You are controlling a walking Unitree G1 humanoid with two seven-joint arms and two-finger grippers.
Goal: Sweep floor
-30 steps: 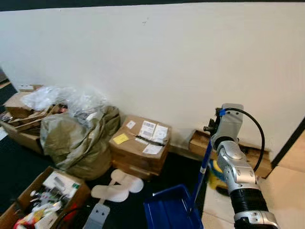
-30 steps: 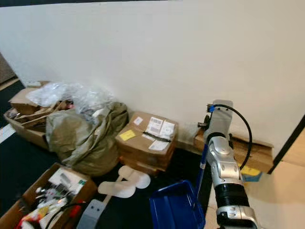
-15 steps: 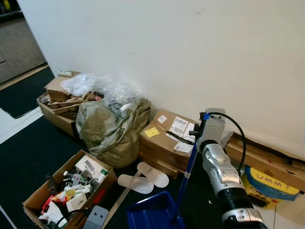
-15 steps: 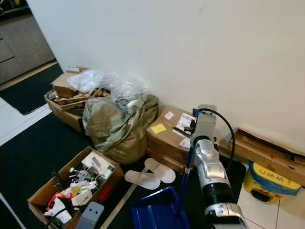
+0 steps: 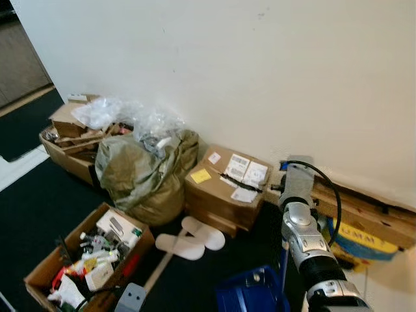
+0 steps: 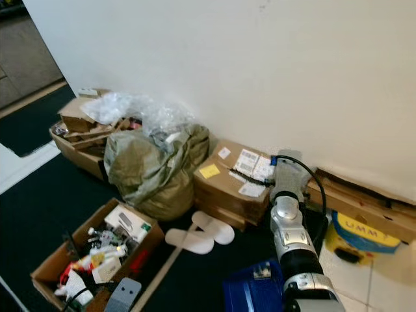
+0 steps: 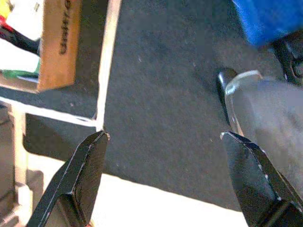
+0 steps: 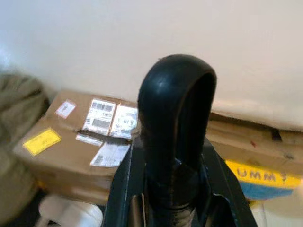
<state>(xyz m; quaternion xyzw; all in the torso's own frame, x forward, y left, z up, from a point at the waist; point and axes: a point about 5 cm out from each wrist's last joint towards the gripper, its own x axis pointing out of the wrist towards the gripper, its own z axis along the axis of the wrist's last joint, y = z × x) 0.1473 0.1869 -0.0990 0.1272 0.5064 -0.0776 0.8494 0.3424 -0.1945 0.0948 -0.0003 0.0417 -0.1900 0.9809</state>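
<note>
A blue dustpan (image 5: 250, 296) rests low on the black mat, and its blue pole (image 5: 284, 260) rises to my right arm (image 5: 305, 240). My right gripper (image 8: 173, 189) is shut on the pole just under its black loop handle (image 8: 175, 109), which points up. My left gripper (image 7: 163, 137) hangs open above the black mat with nothing between its fingers. A corner of the dustpan (image 7: 270, 19) lies beyond it.
Along the white wall stand a labelled cardboard box (image 5: 224, 192), an olive bag (image 5: 140, 175) and a box of crumpled plastic (image 5: 71, 136). An open box of clutter (image 5: 88, 257) and white slippers (image 5: 192, 240) lie on the mat. A yellow-and-blue box (image 5: 364, 237) sits at the right.
The camera has swung, shifting the whole scene. In view, the dustpan and its pole sit further right and lower, with the pole more upright. My right gripper keeps its hold.
</note>
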